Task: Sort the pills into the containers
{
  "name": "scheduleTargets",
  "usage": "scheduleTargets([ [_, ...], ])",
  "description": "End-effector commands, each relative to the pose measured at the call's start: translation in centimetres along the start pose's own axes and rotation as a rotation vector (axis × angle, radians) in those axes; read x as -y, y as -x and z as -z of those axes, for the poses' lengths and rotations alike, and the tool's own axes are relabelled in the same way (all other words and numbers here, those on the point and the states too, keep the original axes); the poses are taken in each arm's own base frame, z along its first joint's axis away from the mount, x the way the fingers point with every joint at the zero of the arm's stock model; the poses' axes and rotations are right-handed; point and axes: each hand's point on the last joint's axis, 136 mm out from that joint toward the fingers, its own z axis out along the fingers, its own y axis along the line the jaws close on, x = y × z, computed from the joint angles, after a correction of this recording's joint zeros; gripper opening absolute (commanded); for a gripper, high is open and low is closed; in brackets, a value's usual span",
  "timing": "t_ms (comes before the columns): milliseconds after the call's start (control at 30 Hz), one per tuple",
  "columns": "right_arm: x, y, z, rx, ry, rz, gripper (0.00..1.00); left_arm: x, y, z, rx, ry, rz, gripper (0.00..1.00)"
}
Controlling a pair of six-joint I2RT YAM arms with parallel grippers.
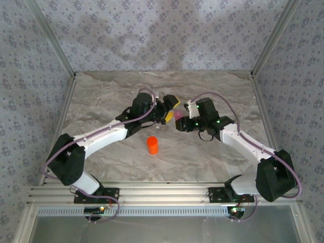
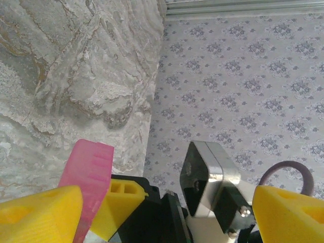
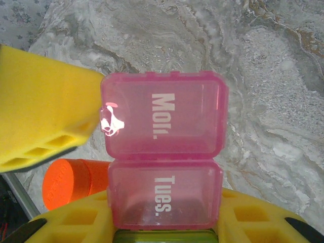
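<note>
The containers (image 3: 164, 195) are a pink translucent box marked "Tues." with a pink panel marked "Mon." (image 3: 164, 114) above it and a green edge (image 3: 164, 237) below. My right gripper (image 3: 164, 223) is shut on them, a yellow finger (image 3: 76, 223) on each side, holding them above the table (image 1: 178, 115). My left gripper (image 2: 164, 202) is open and wide. One of its yellow fingers (image 3: 40, 121) rests against the left edge of the "Mon." panel, whose pink edge (image 2: 88, 172) stands beside that finger. The pills are out of view.
An orange bottle with a round cap (image 1: 152, 145) stands upright on the marble table (image 1: 101, 96), just in front of both grippers, and appears behind the containers (image 3: 71, 182). Patterned walls close the table on three sides. The right wrist camera housing (image 2: 207, 177) sits beyond my left fingertips.
</note>
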Motion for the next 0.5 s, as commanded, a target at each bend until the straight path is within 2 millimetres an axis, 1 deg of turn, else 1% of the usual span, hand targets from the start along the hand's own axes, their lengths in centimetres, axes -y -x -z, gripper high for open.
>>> scheduleTargets([
  [0,-0.5,0.1,-0.2,0.001,0.019,-0.002,0.20,0.1,-0.6,-0.5,-0.028,-0.023,0.012,0.86],
  [233,-0.5,-0.2,-0.4,-0.006,0.019,-0.004,0.20,0.7,-0.7,-0.6,-0.031,-0.037,0.009,0.86],
  [367,-0.5,-0.4,-0.5,-0.010,0.020,-0.003,0.19,1.4,-0.9,-0.8,-0.039,-0.053,0.011,0.86],
  [467,-0.4,-0.5,-0.6,-0.013,0.017,-0.004,0.19,2.4,-1.3,-1.0,-0.056,-0.075,0.010,0.86],
])
